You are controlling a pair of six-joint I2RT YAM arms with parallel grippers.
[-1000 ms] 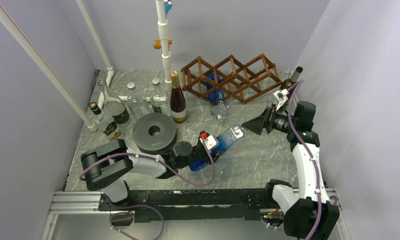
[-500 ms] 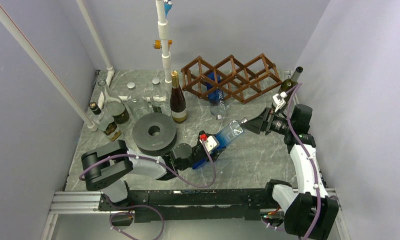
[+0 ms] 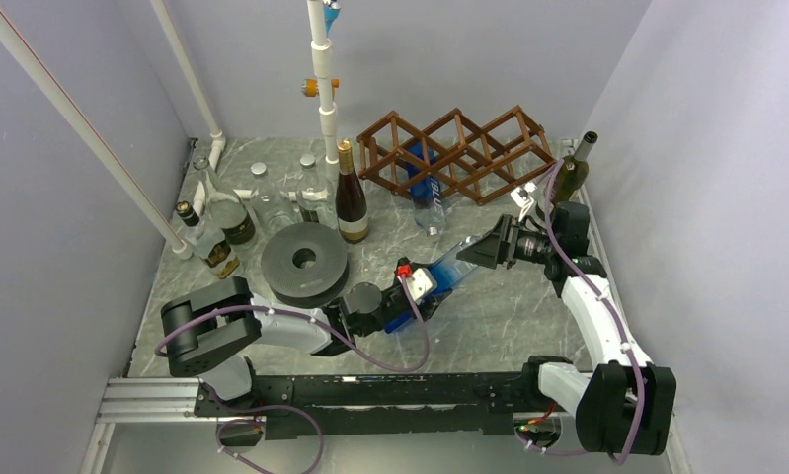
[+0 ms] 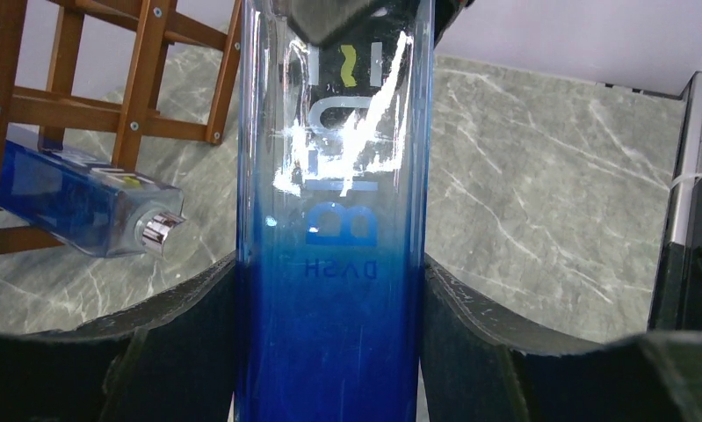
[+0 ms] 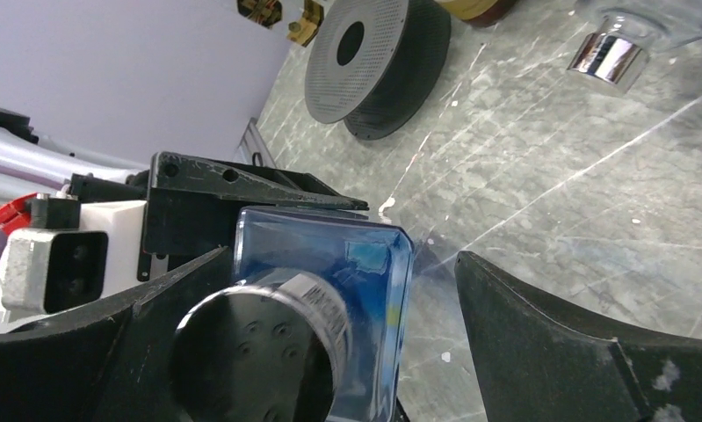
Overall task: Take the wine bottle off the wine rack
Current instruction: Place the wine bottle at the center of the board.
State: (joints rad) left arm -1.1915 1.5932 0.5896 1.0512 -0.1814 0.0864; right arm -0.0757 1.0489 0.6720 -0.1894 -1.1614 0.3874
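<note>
Found blue bottle (image 3: 447,269) pinched in L jaws, off wine rack (image 3: 489,146); noted spread R jaws now moved down round cap, handover likely.

The left pincer (image 3: 420,294) clamps a tilted blue bottle (image 3: 447,269). The right pincer (image 3: 477,253), spread wide, sits at the bottle's upper end.

A grey spool (image 3: 304,262) lies flat on the marbled table (image 3: 513,318) — white pipe (image 3: 327,123) upright behind it
</note>
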